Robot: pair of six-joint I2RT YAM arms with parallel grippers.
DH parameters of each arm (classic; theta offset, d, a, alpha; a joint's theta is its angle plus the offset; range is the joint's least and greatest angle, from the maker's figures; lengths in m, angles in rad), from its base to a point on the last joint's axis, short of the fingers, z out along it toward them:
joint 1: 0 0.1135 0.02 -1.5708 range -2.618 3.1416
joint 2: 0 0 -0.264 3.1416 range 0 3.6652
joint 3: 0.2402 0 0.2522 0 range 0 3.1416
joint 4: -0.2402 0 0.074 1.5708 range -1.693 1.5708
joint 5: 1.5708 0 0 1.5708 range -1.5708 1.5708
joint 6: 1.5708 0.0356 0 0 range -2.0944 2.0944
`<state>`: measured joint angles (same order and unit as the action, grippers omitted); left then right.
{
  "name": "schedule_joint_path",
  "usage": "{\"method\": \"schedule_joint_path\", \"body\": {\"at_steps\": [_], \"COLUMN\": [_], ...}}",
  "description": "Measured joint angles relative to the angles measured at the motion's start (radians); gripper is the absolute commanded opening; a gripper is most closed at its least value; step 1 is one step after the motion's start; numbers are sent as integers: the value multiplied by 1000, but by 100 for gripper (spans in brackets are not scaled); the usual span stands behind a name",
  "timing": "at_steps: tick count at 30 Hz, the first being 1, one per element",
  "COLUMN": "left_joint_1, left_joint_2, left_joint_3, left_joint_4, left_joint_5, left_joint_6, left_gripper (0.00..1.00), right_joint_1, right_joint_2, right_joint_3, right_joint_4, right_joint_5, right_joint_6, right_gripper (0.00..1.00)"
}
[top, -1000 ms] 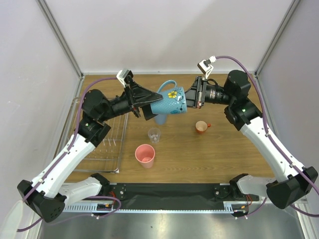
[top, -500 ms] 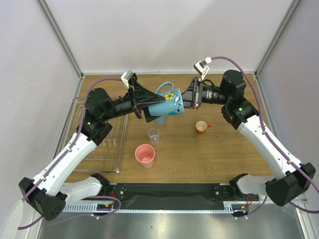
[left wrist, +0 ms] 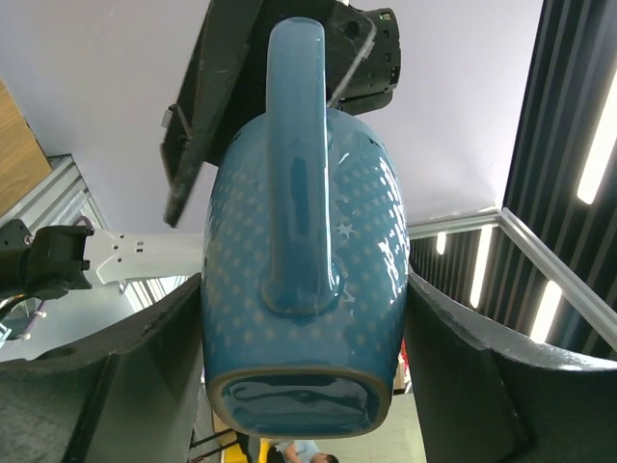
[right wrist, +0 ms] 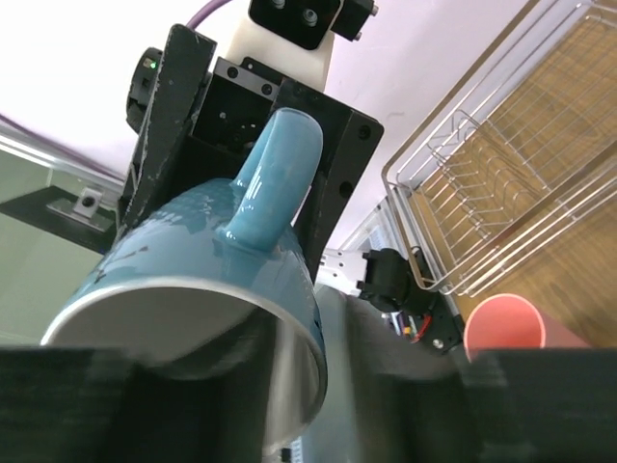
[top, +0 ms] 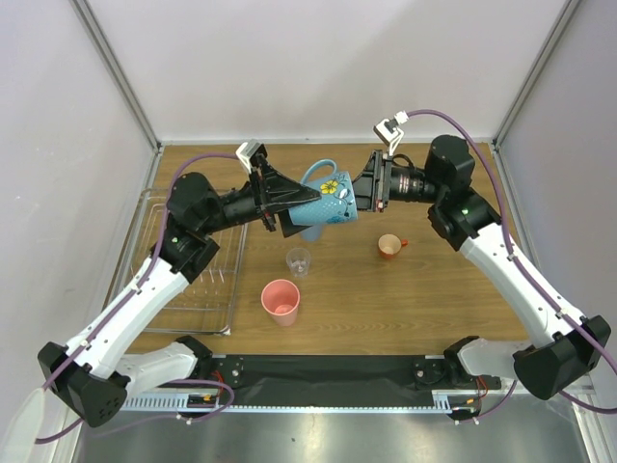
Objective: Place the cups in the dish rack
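Observation:
A blue mug (top: 328,198) with a white inside and a yellow flower hangs on its side in mid-air above the far middle of the table. My left gripper (top: 299,204) is shut on its base; in the left wrist view both fingers press the sides of the mug (left wrist: 299,260). My right gripper (top: 359,193) is at the rim, with one finger inside the mug (right wrist: 202,260) and the other outside. Its jaws stand open with a gap to the wall. Below stand a light-blue tumbler (top: 310,231), a clear glass (top: 299,261), a pink tumbler (top: 281,300) and an orange mug (top: 388,246).
The wire dish rack (top: 193,299) lies along the table's left side, under my left arm, with no cups in it. It also shows in the right wrist view as a silvery rack (right wrist: 501,193) above the pink tumbler (right wrist: 506,323). White walls stand close on three sides.
My left gripper has closed from wide open onto the mug's base. My right gripper, shut on the rim before, has opened. The mug has barely moved.

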<state>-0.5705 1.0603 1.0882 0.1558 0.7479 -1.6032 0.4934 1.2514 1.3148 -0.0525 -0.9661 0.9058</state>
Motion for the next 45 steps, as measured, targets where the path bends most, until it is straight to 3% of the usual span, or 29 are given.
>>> {"method": "schedule_joint_path", "body": {"at_steps": [1, 6, 12, 19, 23, 29, 36, 45], "left_joint_1": [-2, 0, 68, 319, 394, 401, 403, 403], "left_joint_2": [0, -1, -25, 4, 86, 251, 405, 525], "left_joint_3": [-4, -9, 4, 181, 305, 407, 443, 433], "left_joint_4": [3, 8, -127, -639, -893, -1132, -1287, -1283], "left_joint_5": [-3, -10, -6, -74, -238, -573, -876, -958], "left_joint_6": [-3, -1, 95, 414, 610, 855, 1010, 1037], "left_gripper": [0, 0, 0, 0, 0, 0, 0, 0], "right_joint_1": [0, -27, -126, -329, -347, -348, -365, -367], "right_joint_2": [0, 0, -5, -18, -21, -58, 38, 188], "right_joint_3": [0, 5, 7, 51, 54, 31, 143, 302], "right_joint_4": [-7, -47, -162, -597, -818, -967, -1058, -1078], "right_joint_5": [1, 5, 28, 189, 270, 307, 357, 398], "right_joint_6": [-6, -27, -48, -213, -321, -405, -487, -528], "right_gripper": [62, 86, 88, 84, 84, 85, 86, 85]}}
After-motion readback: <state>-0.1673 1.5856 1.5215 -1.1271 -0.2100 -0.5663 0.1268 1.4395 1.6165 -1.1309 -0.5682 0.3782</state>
